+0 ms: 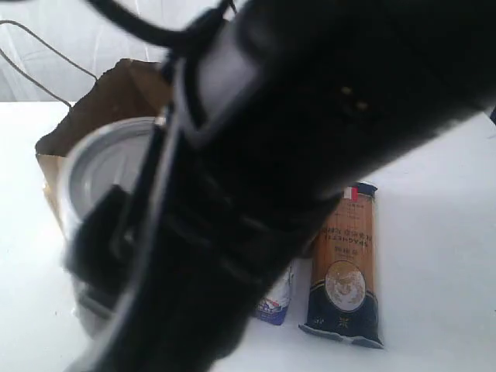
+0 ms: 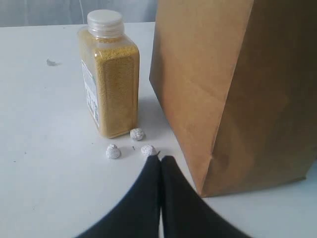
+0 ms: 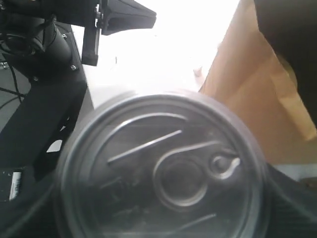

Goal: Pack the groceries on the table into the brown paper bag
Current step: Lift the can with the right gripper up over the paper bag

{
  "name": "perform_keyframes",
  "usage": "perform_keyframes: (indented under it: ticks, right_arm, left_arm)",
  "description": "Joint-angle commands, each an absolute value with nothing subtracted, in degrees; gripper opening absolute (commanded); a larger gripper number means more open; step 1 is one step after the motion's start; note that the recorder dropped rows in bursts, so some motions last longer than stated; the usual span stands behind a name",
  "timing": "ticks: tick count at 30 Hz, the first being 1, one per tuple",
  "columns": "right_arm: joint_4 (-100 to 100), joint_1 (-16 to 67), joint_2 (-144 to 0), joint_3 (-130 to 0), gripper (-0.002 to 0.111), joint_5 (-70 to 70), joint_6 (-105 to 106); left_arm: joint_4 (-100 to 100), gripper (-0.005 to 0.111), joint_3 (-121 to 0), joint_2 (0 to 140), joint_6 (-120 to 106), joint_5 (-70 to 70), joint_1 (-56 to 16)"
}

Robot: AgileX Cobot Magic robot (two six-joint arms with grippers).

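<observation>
The silver-topped can [image 3: 163,168] fills the right wrist view, held between the dark fingers of my right gripper [image 3: 161,213]. In the exterior view the can [image 1: 101,167] hangs right at the ragged rim of the brown paper bag [image 1: 116,97]. My right arm [image 1: 294,139] blocks most of that view. The dark-blue spaghetti packet [image 1: 345,263] and the small white-blue carton [image 1: 277,302] lie on the table. My left gripper [image 2: 160,159] is shut and empty, well above the table, short of the bag's [image 2: 233,89] bottom corner. The yellow-grain bottle [image 2: 109,74] stands just beyond it.
Three small whitish lumps [image 2: 113,151] lie on the white table [image 2: 39,148] between the bottle and my left gripper. A black arm base [image 3: 44,49] stands off the table's edge in the right wrist view. The bag's cord handle [image 1: 46,50] loops up at the back.
</observation>
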State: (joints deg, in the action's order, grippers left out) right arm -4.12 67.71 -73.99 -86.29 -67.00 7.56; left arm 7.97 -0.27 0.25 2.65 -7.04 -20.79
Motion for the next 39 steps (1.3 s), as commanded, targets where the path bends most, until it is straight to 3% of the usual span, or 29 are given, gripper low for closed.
perform_keyframes:
  ticks: [1,12,22,39]
  right_arm:
    - [1.9,70.9,-79.6,-96.2,0.0,-68.5,7.2]
    - [21.1,71.0,-90.5,-116.1,0.0,-69.7,-0.6]
    - [23.0,64.0,-98.8,-129.6,0.0,-70.0,-1.6]
    - [18.3,56.5,-111.4,-133.9,0.0,-70.0,-2.9]
  left_arm:
    - [8.4,0.0,0.0,0.0,2.5,-7.3,-20.7]
    - [8.4,0.0,0.0,0.0,2.5,-7.3,-20.7]
    - [8.4,0.0,0.0,0.0,2.5,-7.3,-20.7]
    - [8.4,0.0,0.0,0.0,2.5,-7.3,-20.7]
